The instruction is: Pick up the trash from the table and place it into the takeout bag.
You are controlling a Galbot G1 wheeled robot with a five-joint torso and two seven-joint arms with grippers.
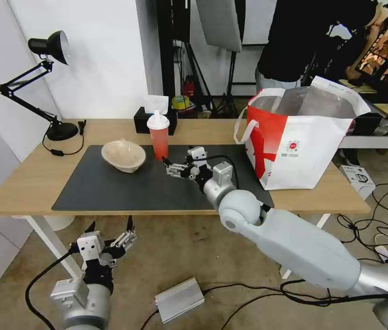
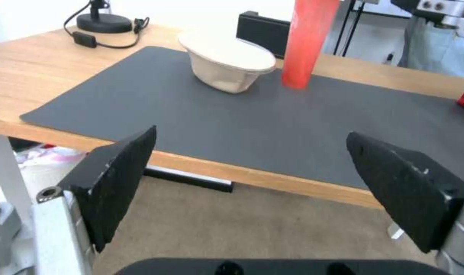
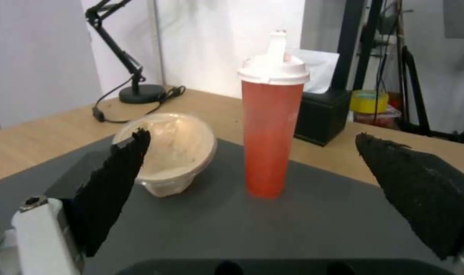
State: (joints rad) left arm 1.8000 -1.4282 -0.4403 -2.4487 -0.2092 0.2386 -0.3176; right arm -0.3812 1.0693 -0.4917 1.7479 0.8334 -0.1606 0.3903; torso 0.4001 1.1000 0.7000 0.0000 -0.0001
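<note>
Red cup (image 3: 269, 130) before wide-open right gripper (image 3: 252, 191)

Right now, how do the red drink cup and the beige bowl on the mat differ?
The red drink cup is tall and narrow; the beige bowl is low and wide. The cup stands upright, the bowl sits tilted. The cup has a white domed lid, the bowl is open. Both rest on the dark mat, apart from each other, ahead of the open right gripper.
</note>
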